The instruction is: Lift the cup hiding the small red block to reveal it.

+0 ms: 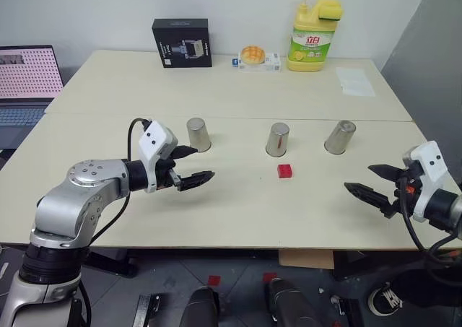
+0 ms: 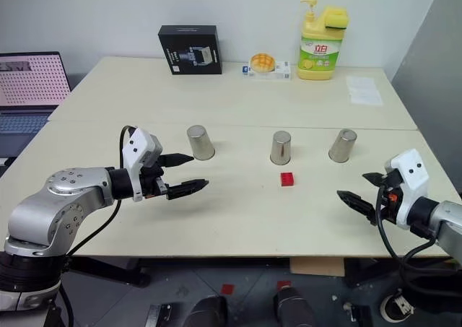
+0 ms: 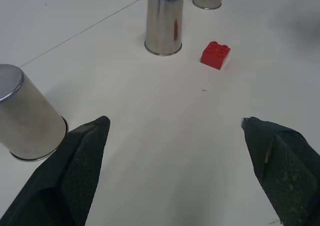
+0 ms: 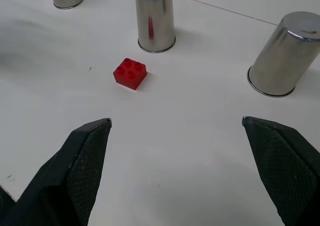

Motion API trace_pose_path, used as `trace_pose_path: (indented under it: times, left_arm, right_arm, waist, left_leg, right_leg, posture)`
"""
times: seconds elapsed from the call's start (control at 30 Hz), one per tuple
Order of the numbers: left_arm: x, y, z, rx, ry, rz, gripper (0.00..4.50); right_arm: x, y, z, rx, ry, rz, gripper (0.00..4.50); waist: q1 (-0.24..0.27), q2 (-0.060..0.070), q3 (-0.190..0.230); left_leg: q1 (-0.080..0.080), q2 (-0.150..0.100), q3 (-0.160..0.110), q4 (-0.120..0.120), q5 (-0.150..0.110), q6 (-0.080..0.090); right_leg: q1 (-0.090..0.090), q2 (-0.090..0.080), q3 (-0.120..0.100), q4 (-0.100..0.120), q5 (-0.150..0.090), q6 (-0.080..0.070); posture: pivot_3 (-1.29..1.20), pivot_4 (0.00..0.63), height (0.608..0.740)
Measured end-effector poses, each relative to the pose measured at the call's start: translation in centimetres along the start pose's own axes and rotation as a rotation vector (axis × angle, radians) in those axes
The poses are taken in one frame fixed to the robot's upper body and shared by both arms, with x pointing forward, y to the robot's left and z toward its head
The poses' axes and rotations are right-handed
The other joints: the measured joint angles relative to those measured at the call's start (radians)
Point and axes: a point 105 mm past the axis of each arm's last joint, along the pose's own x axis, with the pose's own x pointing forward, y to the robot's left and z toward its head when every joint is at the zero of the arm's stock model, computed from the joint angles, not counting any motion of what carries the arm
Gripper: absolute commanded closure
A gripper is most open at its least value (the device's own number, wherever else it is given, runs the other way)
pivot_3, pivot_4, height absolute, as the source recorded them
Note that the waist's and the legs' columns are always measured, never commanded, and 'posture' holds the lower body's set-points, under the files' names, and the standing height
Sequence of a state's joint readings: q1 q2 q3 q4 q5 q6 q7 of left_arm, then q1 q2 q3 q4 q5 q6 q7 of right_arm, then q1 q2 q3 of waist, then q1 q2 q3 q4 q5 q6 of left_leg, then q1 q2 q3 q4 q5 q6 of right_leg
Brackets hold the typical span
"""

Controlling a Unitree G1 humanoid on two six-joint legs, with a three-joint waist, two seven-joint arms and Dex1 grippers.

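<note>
Clearly both fingers wide open, empty: left gripper [image 1: 193, 164], right gripper [image 1: 371, 182]; red block [image 1: 285, 171] uncovered.

The pale cream table [image 1: 216, 211] has a smooth, matt laminate-like top with a thin seam running behind the cups. Three upturned steel cups stand on it: the left cup [image 1: 198, 134], the middle cup [image 1: 277, 139] and the right cup [image 1: 340, 137] all have a brushed, shiny metal skin that mirrors nearby colour. Just in front of the middle cup lies the small red block [image 1: 285, 171], glossy studded plastic. The left gripper [image 1: 195, 166] and right gripper [image 1: 369, 182] have black fingers [image 4: 75, 176] with finely textured, matt pads. Beyond the cups, the yellow detergent bottle [image 1: 312, 42] looks like glossy plastic, and the black box [image 1: 182, 43] like matt cardboard.
</note>
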State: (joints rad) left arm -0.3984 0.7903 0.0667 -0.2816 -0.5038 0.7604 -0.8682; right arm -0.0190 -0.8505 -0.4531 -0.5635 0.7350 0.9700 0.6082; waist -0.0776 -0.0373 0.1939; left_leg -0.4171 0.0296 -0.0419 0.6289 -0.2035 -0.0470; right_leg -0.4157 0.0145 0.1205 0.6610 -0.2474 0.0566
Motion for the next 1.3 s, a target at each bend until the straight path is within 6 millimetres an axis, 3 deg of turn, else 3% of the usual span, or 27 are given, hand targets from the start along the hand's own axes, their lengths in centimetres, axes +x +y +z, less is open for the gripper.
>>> trace_pose_path:
  times: [1.3]
  left_arm:
    - [0.55, -0.01, 0.31, 0.026, -0.007, -0.02, 0.0]
  right_arm:
    - [-0.5, -0.65, -0.29, 0.01, 0.002, -0.061, 0.05]
  waist:
    - [0.003, 0.0, 0.0]
  left_leg:
    - [0.0, 0.0, 0.0, 0.0, 0.0, 0.0]
  right_leg:
    - [0.0, 0.0, 0.0, 0.001, 0.0, 0.0]
  posture:
    - [0.0, 0.15, 0.74]
